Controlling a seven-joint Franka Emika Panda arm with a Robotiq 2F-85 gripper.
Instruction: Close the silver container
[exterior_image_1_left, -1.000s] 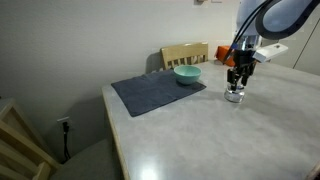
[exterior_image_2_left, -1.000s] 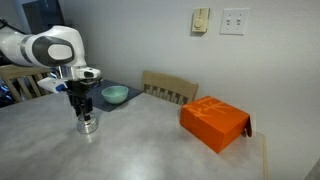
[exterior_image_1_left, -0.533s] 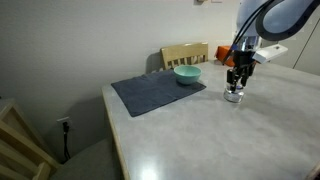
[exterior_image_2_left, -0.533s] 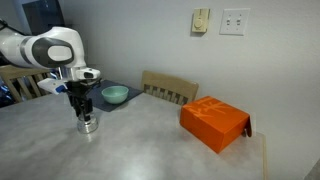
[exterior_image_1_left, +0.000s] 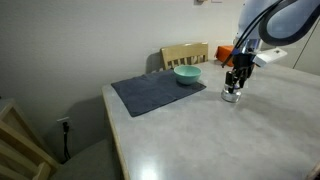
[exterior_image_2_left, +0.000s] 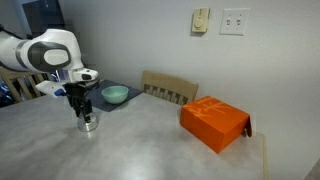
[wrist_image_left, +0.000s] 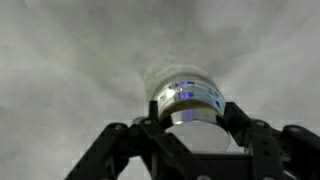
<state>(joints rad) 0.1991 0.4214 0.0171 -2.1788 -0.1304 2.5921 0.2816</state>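
My claw (wrist_image_left: 192, 118) stands over the silver container (wrist_image_left: 188, 97), one finger on each side; I cannot tell if it squeezes. It sits on the desk (exterior_image_2_left: 150, 145) near the teal bowl (exterior_image_2_left: 115, 94). If I push crooked, it may slide or tip.

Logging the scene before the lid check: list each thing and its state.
gripper: straddling the silver container; grip unclear.
silver container: upright on the table; lid seating unclear.
teal bowl: upright on the grey mat.
orange box: looks open, on the table.
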